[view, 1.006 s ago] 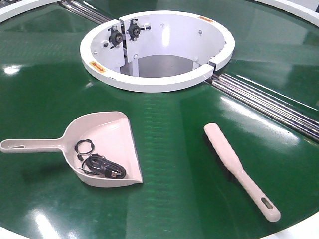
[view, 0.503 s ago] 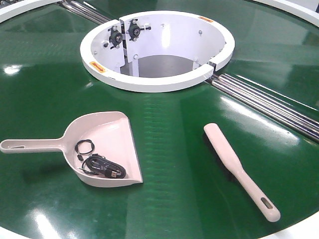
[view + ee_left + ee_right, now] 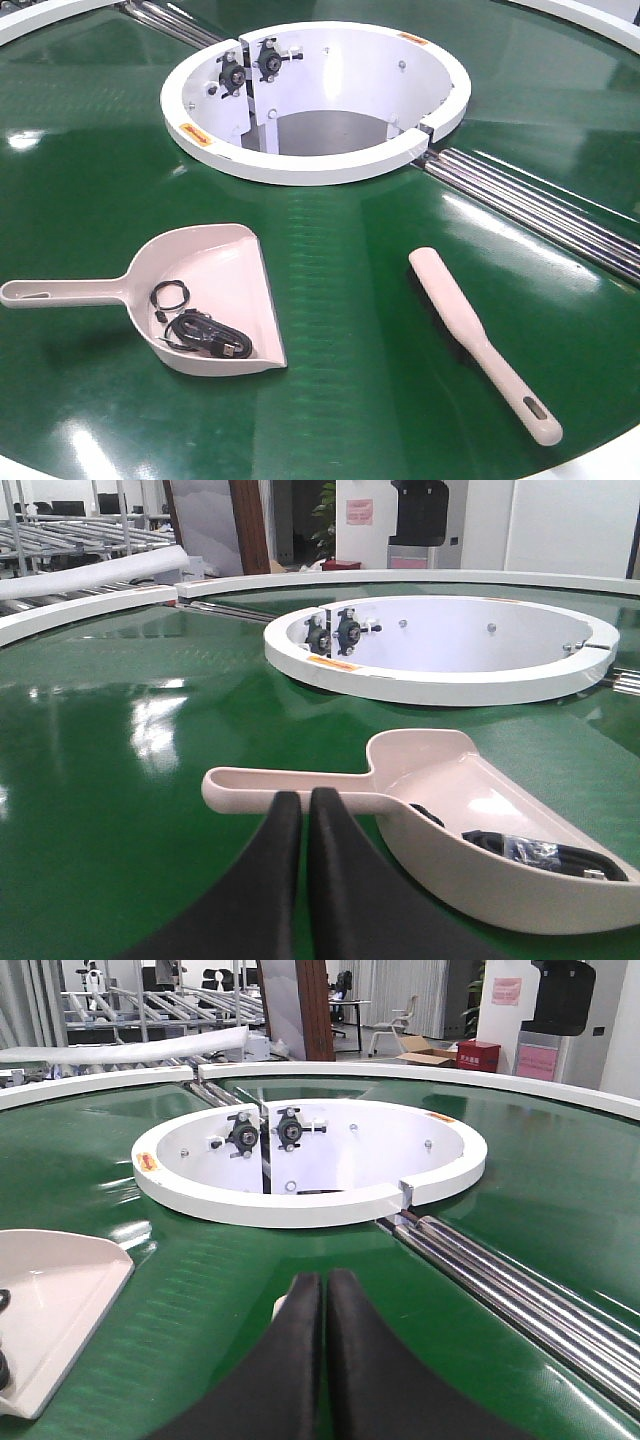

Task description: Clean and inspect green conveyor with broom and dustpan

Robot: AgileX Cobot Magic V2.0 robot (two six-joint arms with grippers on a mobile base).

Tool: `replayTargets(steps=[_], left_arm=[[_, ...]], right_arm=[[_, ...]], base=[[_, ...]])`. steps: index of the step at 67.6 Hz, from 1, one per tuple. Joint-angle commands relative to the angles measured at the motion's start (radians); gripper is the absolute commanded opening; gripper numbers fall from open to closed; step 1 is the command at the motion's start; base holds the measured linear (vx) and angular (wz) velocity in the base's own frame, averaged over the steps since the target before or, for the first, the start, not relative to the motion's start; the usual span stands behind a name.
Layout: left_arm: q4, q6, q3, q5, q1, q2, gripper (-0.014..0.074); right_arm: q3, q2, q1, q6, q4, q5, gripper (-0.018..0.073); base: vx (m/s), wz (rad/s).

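Coiled black cable (image 3: pixel 207 335) beside small black ring (image 3: pixel 170 296).

Industrial test hall or workshop. Large green conveyor (image 3: pixel 330 300) with white ring (image 3: pixel 300 1205) and steel rails (image 3: pixel 520 1300). Far left: roller racks (image 3: pixel 130 1005). Far right: cardboard box (image 3: pixel 430 1057), red bin (image 3: pixel 477 1055), pink wall notice (image 3: pixel 506 990). Far back: potted plant (image 3: pixel 325 520), office chair (image 3: pixel 408 1015).

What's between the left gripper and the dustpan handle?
Nothing visible. In the left wrist view the left gripper, fingers together, sits just short of the dustpan handle, with only bare green conveyor around it. The black cable lies inside the scoop, off that path.
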Motion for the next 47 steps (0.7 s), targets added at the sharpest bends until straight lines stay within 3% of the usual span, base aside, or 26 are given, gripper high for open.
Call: replayTargets(steps=[1, 10, 17, 24, 40, 47], left_arm=[[-0.001, -0.009, 0.010, -0.071, 0.003, -0.014, -0.0006], [-0.001, -0.009, 0.010, -0.071, 0.003, -0.014, -0.0006], [-0.001, -0.009, 0.010, -0.071, 0.003, -0.014, -0.0006], [-0.001, -0.009, 0.010, -0.071, 0.003, -0.014, -0.0006], [-0.001, -0.009, 0.010, -0.071, 0.003, -0.014, -0.0006], [-0.001, -0.009, 0.010, -0.070, 0.003, -0.014, -0.0006]], right_arm=[[-0.027, 0.011, -0.006, 0.000, -0.008, -0.072, -0.0008], [-0.015, 0.002, -0.021, -0.038, -0.021, -0.066, -0.0008], [-0.008, 0.001, -0.135, -0.047, 0.019, -0.062, -0.0008], [0.055, -0.013, -0.208, -0.046, -0.004, -0.124, -0.0008], [0.300, -0.206, -0.196, -0.020, -0.046, -0.282, -0.0008], [0.299, -0.237, -0.195, 0.014, -0.045, -0.213, -0.0008]], base=[[0.00, 0.00], [0.00, 0.00], [0.00, 0.00], [0.00, 0.00], [0.00, 0.00], [0.00, 0.00]])
